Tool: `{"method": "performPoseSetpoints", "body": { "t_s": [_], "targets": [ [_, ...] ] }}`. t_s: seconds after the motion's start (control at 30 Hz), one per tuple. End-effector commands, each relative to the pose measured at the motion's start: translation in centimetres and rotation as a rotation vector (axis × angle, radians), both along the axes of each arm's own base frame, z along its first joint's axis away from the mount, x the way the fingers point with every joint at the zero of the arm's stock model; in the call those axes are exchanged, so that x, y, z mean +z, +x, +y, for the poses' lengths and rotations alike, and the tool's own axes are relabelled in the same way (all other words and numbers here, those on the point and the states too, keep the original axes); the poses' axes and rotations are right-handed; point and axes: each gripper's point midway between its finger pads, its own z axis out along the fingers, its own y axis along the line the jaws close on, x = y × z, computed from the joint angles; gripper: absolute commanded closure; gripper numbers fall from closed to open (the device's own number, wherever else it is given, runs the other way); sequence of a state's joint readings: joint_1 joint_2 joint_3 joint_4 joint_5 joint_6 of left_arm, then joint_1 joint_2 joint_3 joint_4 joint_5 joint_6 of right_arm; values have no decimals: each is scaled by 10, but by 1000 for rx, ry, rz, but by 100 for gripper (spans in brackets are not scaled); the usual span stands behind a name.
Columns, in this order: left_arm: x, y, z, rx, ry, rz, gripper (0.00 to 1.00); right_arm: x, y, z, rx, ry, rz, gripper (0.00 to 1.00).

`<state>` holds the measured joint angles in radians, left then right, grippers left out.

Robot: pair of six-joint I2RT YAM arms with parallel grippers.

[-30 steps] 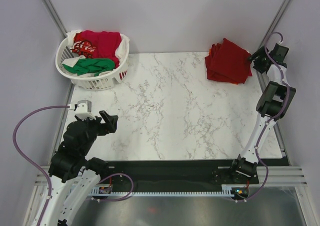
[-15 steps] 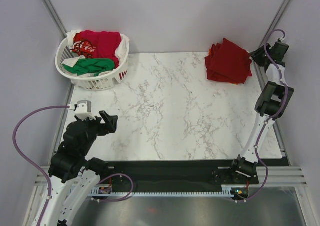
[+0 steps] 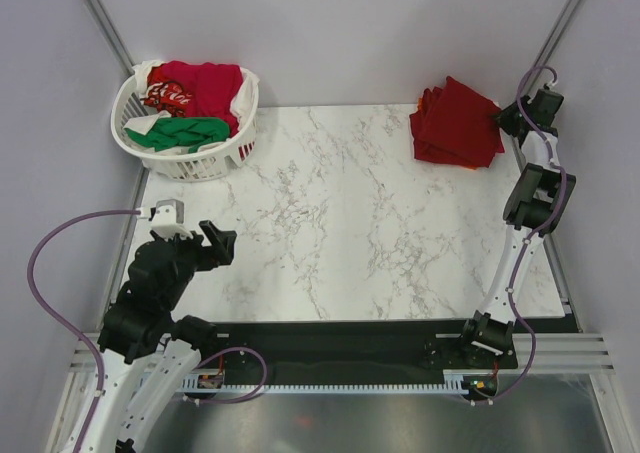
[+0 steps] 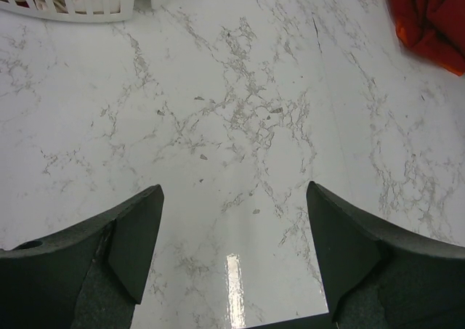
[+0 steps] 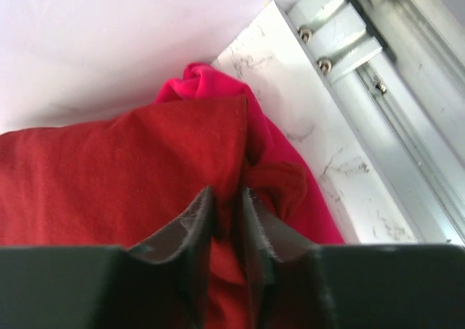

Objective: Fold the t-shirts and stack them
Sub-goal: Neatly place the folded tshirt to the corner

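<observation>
Marbled white tabletop (image 3: 340, 233) is lying mostly bare from edge to edge, leaving open room across the middle and the near side. Folded stack of dark red t-shirts (image 3: 457, 123) is sitting at the far right corner, its right side close to the table edge beside the aluminium rail (image 5: 378, 75). A crimson-pink shirt (image 5: 192, 78) is showing under the top layer. Right gripper (image 5: 227, 197) is pinching a fold at the stack's right edge, fingers nearly together. Left gripper (image 4: 232, 205) is hovering over the near left area, fingers spread wide, touching nothing. Laundry basket (image 3: 200, 163) is occupying the far left corner, holding red, green and white shirts (image 3: 195, 88).
</observation>
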<state>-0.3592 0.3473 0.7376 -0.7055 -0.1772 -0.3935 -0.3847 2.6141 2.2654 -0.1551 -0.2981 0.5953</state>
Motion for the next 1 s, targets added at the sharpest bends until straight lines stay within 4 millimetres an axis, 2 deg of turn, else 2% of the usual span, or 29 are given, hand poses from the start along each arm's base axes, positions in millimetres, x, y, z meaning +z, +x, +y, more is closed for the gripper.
{"method": "performPoseSetpoints", "body": {
  "t_s": [0.0,0.23,0.47,0.63,0.73,0.77,0.87,0.9,0.97],
  "targets": [
    [11,3,2,7,6,-26,13,28,12,-7,-16,-50,-75,74],
    [10,3,2,5,7,-22,13,53,14,-15,-35,-105,-114,100],
    [11,3,2,7,7,-28,13,70,8,-27,-94,-167,-116,100],
    [11,3,2,5,6,-28,13,80,10,-29,-97,-166,-145,99],
    [11,3,1,2,5,-29,13,93,16,-29,-88,-152,-197,97],
    [11,3,1,2,5,-29,13,97,17,-28,-80,-148,-207,94],
    [11,3,2,4,6,-28,13,96,16,-28,-75,-138,-207,47],
    [11,3,2,4,5,-30,13,95,13,-28,-80,-139,-197,28],
    [12,2,2,5,4,-32,13,94,8,-31,-101,-133,-184,21]
  ]
}}
